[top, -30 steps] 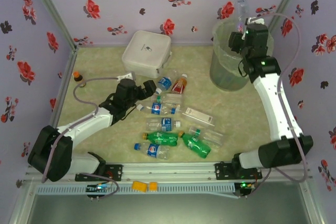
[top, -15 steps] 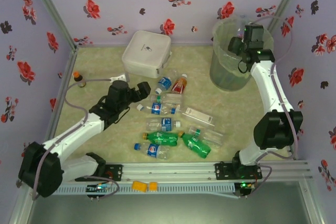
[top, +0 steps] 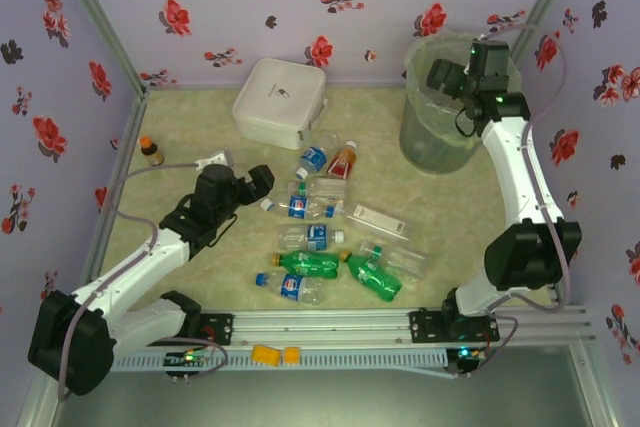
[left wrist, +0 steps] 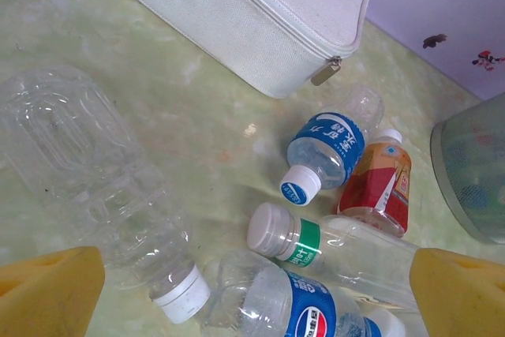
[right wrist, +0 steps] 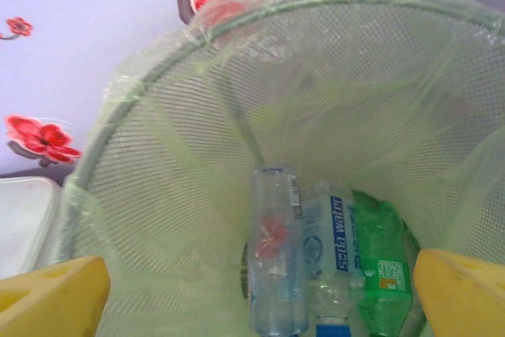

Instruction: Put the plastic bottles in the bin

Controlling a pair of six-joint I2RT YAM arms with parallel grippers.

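Hovering above the bin (top: 428, 143), the right gripper (top: 441, 75) has its jaws wide apart and empty. Three plastic bottles (right wrist: 278, 252) lie inside. About ten others (top: 316, 237) lie on the table (top: 470, 217), under the left gripper (top: 262, 179), also spread.

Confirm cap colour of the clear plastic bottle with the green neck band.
White cap; best in left wrist.

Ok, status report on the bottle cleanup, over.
Left gripper open, empty, above the loose bottles. Right gripper open, empty, over the bin. Three bottles seen inside; several left on the table. White box beside the pile, not blocking.
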